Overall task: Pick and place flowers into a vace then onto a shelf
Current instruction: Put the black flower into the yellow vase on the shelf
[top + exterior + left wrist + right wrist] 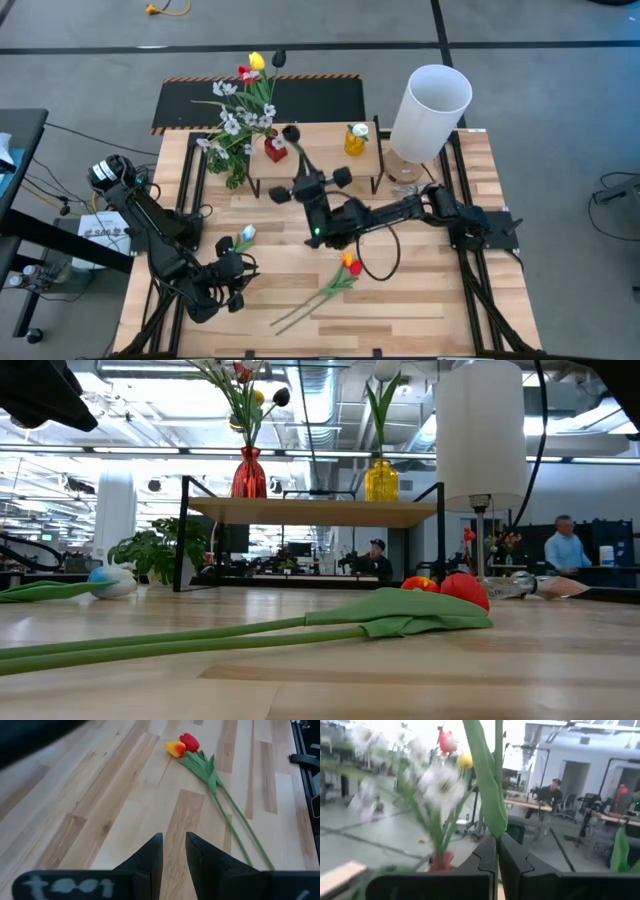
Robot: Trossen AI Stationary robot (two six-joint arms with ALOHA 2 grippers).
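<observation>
My right gripper is clamped on a green stem w/ leaf by the shelf, just beside the red vase holding most flowers; a yellow vase stands on the shelf too. Red + orange tulips lie mid-table, a white one just beside my left gripper, which hangs low near the front-left w/ fingers a narrow gap apart, empty. White lamp stands back right.

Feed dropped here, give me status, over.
Right hand shut on black tulip stem, near red vase on shelf. Left hand slightly open, empty. Three tulips on table.
</observation>
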